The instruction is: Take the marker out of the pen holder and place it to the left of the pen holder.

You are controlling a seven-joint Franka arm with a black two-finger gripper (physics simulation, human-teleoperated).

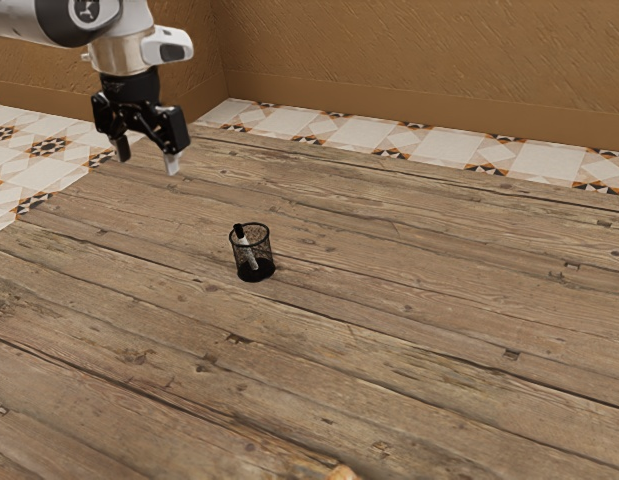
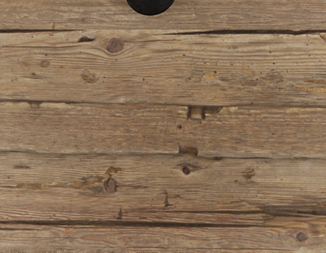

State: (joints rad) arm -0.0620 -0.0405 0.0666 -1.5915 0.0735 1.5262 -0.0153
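My claw [image 1: 147, 160] hangs above the wooden counter [image 1: 389, 300], wide, its two fingers [image 1: 173, 164] well apart from each other. It points down toward the planks, and in the exterior view it sits up and to the left of the pen holder [image 1: 266, 253], well apart from it. My arm [image 1: 124, 52], white with a black section at the hand, comes in from that view's upper left.

The pen holder is a round black mesh cup, standing upright on the counter. The marker [image 1: 248, 252] is inside it, tilted: its black capped end rests up by the rim, on the exterior view's left side of the cup, and its white body slants down through the mesh toward the base, on that view's right. The cap reaches to about the height of the rim or a little over it.

In my wrist view I look down on the weathered boards, with dark seams running between them, round knots, cracks and a few squarish notches. A smooth, dark, rounded edge comes into that view too, part of the pen holder [image 2: 150, 6].

Beyond the counter, the exterior view shows pale tiles [image 1: 364, 134] with dark and orange star patterns, and behind them a textured brown wall [image 1: 409, 60]. At that view's lower edge there is a small tan patch [image 1: 343, 472] that I cannot identify.
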